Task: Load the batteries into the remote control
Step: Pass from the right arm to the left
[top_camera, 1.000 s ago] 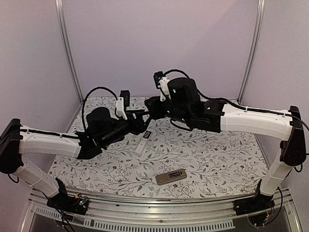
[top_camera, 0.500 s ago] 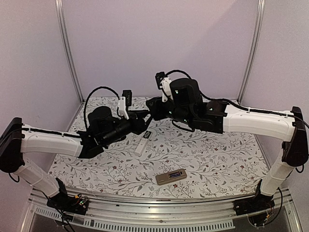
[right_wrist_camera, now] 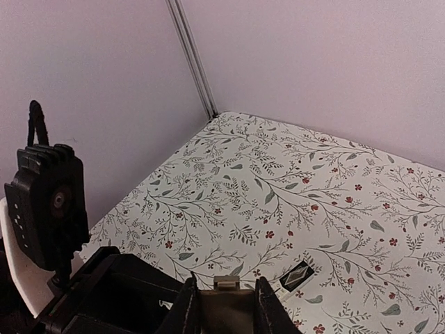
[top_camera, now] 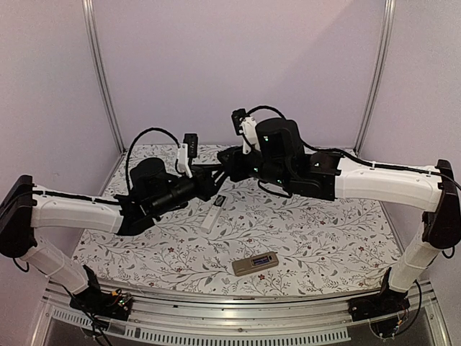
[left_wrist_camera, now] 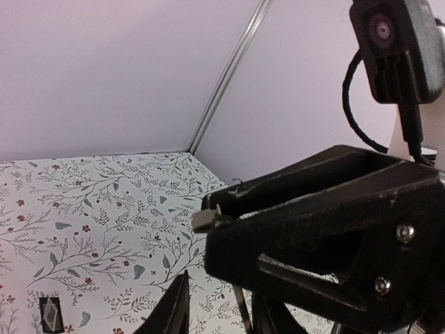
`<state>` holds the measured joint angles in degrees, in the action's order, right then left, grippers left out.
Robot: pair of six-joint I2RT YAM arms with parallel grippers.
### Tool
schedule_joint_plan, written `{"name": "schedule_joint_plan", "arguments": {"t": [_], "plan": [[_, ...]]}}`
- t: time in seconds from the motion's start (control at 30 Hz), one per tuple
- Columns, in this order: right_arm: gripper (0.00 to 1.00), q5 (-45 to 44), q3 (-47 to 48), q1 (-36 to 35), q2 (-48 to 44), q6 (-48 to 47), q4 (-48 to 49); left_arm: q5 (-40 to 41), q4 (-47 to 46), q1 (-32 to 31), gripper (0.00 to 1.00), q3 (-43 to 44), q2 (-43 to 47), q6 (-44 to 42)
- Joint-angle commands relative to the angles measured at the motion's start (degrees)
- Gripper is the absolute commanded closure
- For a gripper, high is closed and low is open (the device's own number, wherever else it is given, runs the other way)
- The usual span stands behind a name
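Observation:
Above the back of the table, my right gripper (top_camera: 229, 164) (right_wrist_camera: 226, 287) is shut on a flat grey-brown battery cover (right_wrist_camera: 226, 307). The cover's small tab (left_wrist_camera: 205, 220) pokes out past the fingertips. My left gripper (top_camera: 215, 171) (left_wrist_camera: 215, 311) comes tip to tip with the right one from the left and just below it. Its jaws are partly apart, and I see nothing gripped between them. A grey remote control (top_camera: 255, 264) lies near the front edge, away from both grippers. The batteries are in its open compartment.
A slim white stick-shaped device (top_camera: 211, 215) with a dark patterned end (right_wrist_camera: 297, 275) lies on the floral table cover (top_camera: 324, 231), below the two grippers. Purple walls and metal posts (top_camera: 101, 79) enclose the back and sides.
The left gripper's jaws have narrowed, and it has crept a little to the right, toward the right gripper's tips. The right gripper keeps its hold on the cover and has barely shifted.

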<state>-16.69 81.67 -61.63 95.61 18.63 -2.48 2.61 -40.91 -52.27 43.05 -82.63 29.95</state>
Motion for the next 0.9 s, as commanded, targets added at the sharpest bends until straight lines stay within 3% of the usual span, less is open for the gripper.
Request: {"name": "schedule_joint_plan", "arguments": {"t": [0.0,0.37,0.5,0.67,0.77,0.87], "plan": [[0.86,1.42,-1.02,-0.51,-1.92,-0.39,0.67,-1.91,-0.91,0.91,0.72,0.72,-0.51,-1.19],[0.84,2.74,-1.59,-0.51,-2.26,-0.76,1.40,-5.10,-1.11,1.74,1.00,0.77,-0.73,-0.58],[0.67,4.52,-2.05,-0.51,-3.15,-3.16,1.97,-6.53,0.04,1.80,1.00,0.74,-0.18,-1.16],[0.32,11.31,-5.25,1.27,-9.33,-12.15,1.75,-7.34,5.89,1.73,1.00,-0.13,3.03,-7.12],[0.23,23.64,-8.16,5.26,-16.28,-17.57,-0.23,-8.66,12.85,1.73,1.00,0.00,5.72,-13.55],[0.22,39.25,-8.89,10.69,-21.16,-21.79,-6.26,-12.28,18.59,1.73,1.00,0.38,7.99,-19.88]]}}
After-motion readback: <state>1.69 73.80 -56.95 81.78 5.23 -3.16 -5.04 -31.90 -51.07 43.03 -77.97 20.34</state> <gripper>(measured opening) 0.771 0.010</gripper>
